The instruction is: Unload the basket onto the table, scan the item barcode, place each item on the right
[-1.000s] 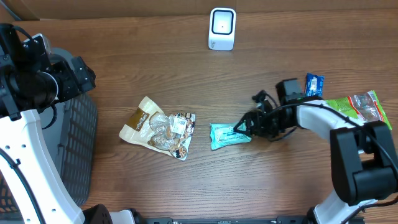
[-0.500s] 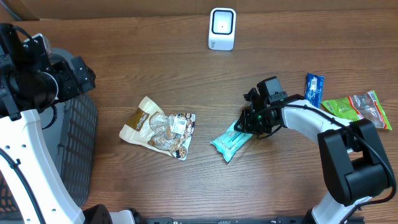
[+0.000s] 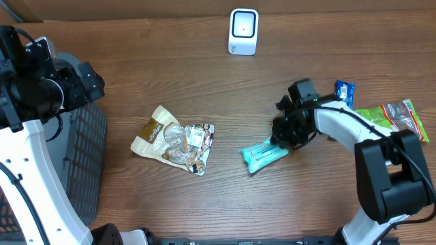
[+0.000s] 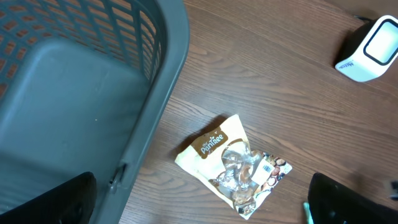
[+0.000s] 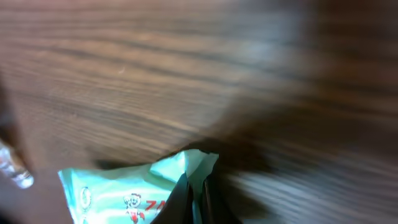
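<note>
I work over a dark brown wood-grain surface (image 3: pixel 136 88), its grain running side to side. Along its far edge stands a tan board (image 3: pixel 136 8). A grey mesh basket (image 3: pixel 92 163) sits at my left. Light falls evenly, with soft shadows.

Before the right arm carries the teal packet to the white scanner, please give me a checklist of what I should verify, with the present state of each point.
1. Right pincer shut on the teal packet: ok, the jaws are closed on its end seam.
2. Grip deep enough to carry: cannot tell, only the edge of the seam is pinched.
3. Barcode located on the packet: cannot tell, none shows in any view.
4. Way to the white scanner free: ok, only bare table lies between.
5. Brown snack bag out of the way: ok, it lies apart, to one side of the packet.
</note>
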Robot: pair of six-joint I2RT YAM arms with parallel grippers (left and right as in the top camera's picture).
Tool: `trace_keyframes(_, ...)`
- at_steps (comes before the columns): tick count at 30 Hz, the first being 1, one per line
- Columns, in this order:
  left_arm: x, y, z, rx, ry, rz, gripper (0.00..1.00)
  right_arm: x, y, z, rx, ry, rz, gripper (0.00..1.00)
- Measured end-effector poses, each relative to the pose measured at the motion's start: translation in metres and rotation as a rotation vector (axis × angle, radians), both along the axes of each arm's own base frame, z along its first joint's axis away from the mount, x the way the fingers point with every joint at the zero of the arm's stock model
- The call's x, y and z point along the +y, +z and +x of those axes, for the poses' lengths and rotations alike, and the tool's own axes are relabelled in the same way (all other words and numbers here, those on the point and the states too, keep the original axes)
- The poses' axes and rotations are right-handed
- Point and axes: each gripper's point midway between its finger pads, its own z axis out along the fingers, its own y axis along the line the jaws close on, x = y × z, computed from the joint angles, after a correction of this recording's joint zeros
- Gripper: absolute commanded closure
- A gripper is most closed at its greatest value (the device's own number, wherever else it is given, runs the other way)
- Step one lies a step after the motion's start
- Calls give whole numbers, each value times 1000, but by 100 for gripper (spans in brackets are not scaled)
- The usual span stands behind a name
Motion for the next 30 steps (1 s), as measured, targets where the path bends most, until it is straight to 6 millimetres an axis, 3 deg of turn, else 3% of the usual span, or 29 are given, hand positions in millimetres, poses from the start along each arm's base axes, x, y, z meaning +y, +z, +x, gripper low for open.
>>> trace_keyframes(8, 0, 0, 0, 0, 0, 0, 0, -52, 63, 55, -298, -158, -500, 96)
trace_keyframes(13, 0, 0, 0, 0, 0, 0, 0, -72, 100, 64, -513, -244, -833, 96)
trace_keyframes(19, 0, 0, 0, 0, 0, 0, 0, -78, 135, 71, -710, -271, -1056, 96)
trace_keyframes(23, 0, 0, 0, 0, 0, 0, 0, -80, 137, 78, -754, -255, -1134, 96)
trace_keyframes(30, 0, 0, 0, 0, 0, 0, 1, -78, 109, 82, -706, -125, -1241, 96)
